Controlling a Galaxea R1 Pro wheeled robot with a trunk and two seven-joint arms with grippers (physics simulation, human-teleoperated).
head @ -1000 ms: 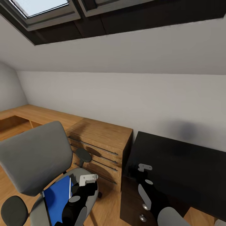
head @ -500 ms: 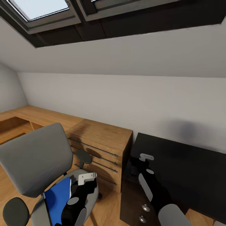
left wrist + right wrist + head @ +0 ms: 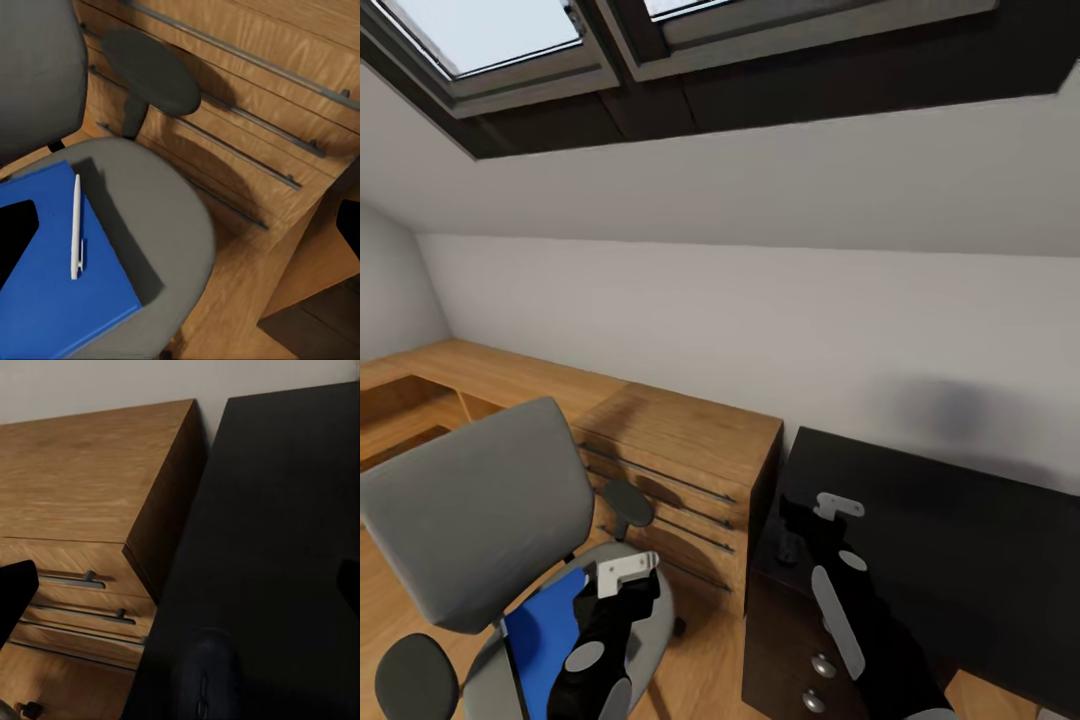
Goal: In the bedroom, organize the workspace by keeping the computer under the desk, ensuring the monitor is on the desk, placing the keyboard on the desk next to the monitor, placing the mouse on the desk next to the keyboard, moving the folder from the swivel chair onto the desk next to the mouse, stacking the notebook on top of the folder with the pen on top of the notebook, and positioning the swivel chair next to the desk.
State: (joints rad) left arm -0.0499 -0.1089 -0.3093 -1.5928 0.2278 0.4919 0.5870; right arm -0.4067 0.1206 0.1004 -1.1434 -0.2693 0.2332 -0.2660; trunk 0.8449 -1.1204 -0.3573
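Where the grey swivel chair point(image 3: 480, 510) stands beside the wooden drawer chest point(image 3: 680, 470), a blue folder point(image 3: 52, 270) lies on its seat, a white pen point(image 3: 76, 226) on top. Left gripper point(image 3: 622, 575) above the seat, right gripper point(image 3: 830, 512) over the black desk point(image 3: 960, 540) near a dark mouse point(image 3: 206, 679). Both grippers' fingers spread apart, empty.

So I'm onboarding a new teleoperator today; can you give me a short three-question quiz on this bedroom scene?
1. True or false: the white pen lies on the blue rectangular folder-like item.
2. Which surface holds the dark rounded computer mouse? A) the wooden drawer cabinet B) the black desk C) the grey swivel chair
3. Fill in: the blue item rests on the chair's ____.

Key: 1 true; 2 B; 3 seat.
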